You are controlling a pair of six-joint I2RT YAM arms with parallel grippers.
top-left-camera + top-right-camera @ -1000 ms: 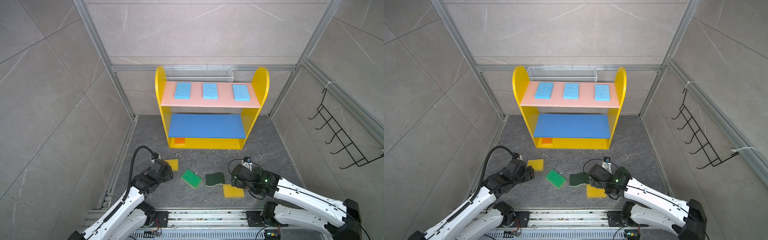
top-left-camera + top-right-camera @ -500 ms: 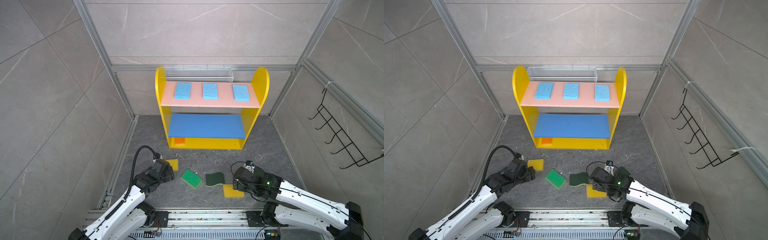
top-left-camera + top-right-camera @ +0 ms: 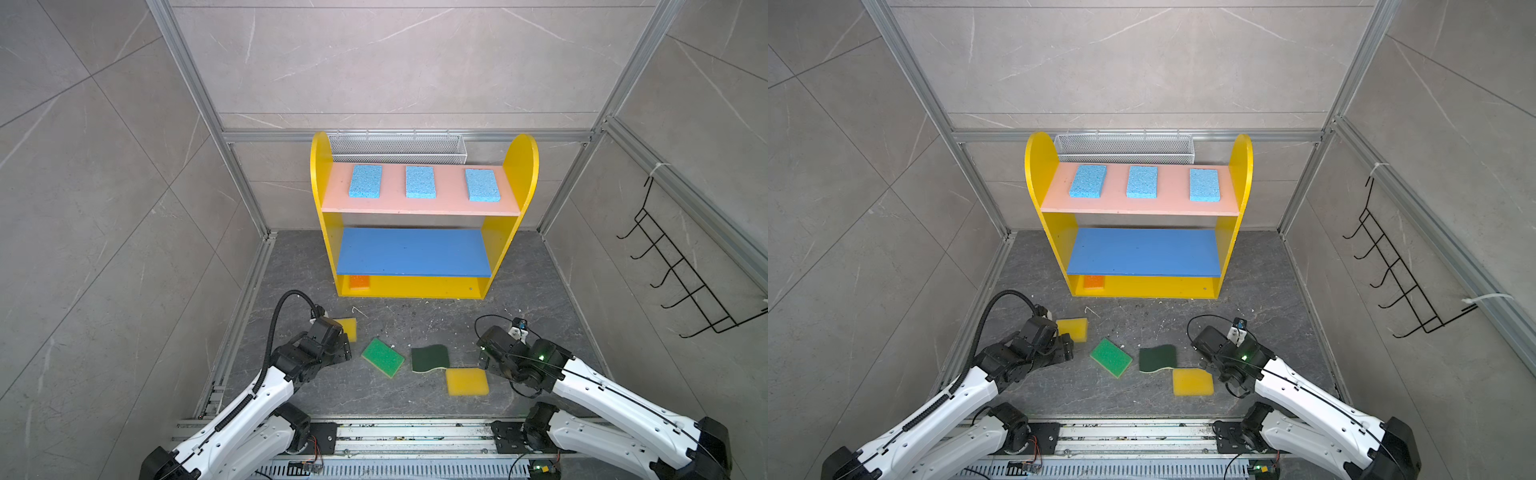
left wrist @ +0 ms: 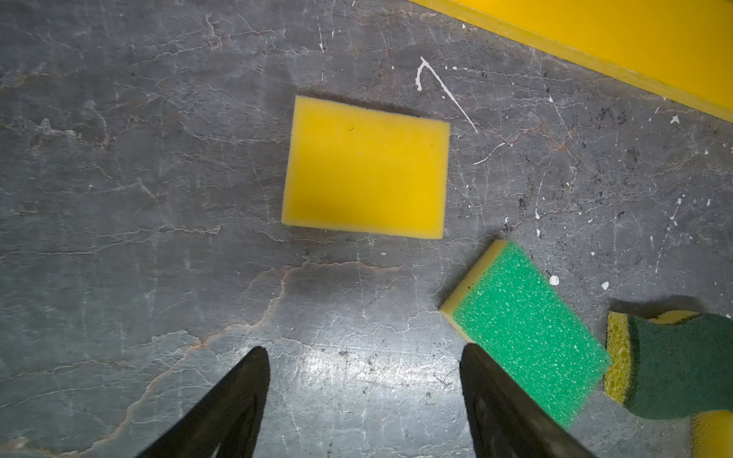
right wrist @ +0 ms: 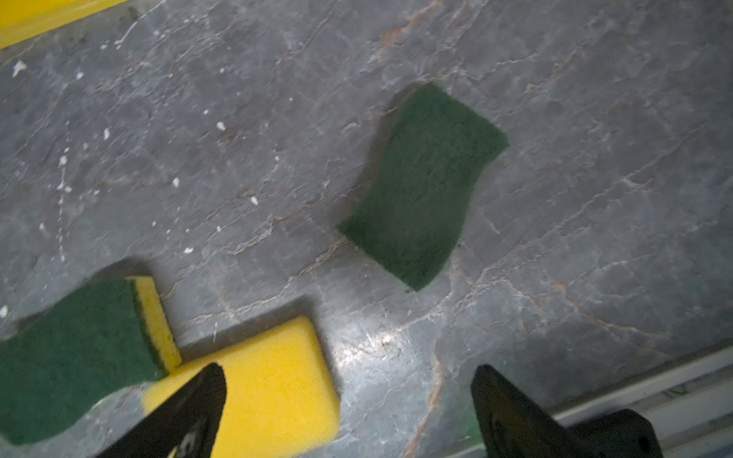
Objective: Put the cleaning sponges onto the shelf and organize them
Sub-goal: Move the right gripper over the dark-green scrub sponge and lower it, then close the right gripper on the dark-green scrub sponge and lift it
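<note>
The shelf (image 3: 527, 166) holds three light blue sponges (image 3: 420, 182) on its pink top board and an orange sponge (image 3: 359, 281) at the bottom left. On the floor lie a yellow sponge (image 3: 349, 328) (image 4: 365, 166), a bright green sponge (image 3: 382, 357) (image 4: 523, 333), a dark green scourer (image 3: 430, 359) and a second yellow sponge (image 3: 466, 382) (image 5: 269, 376). Another scourer (image 5: 424, 186) shows only in the right wrist view. My left gripper (image 3: 345, 351) (image 4: 363, 353) is open and empty, just short of the first yellow sponge. My right gripper (image 3: 482, 365) (image 5: 349, 372) is open wide, one finger over the second yellow sponge's edge.
A white wire mesh basket (image 3: 399, 147) hangs behind the shelf. A black wire hook rack (image 3: 681, 274) is on the right wall. The blue middle board (image 3: 411, 251) is bare. White crumbs speckle the grey floor. A metal rail (image 5: 674, 380) runs close to my right gripper.
My right arm has pulled back to the right, uncovering the second yellow sponge, and its jaws have widened a little. The left arm has barely shifted.
</note>
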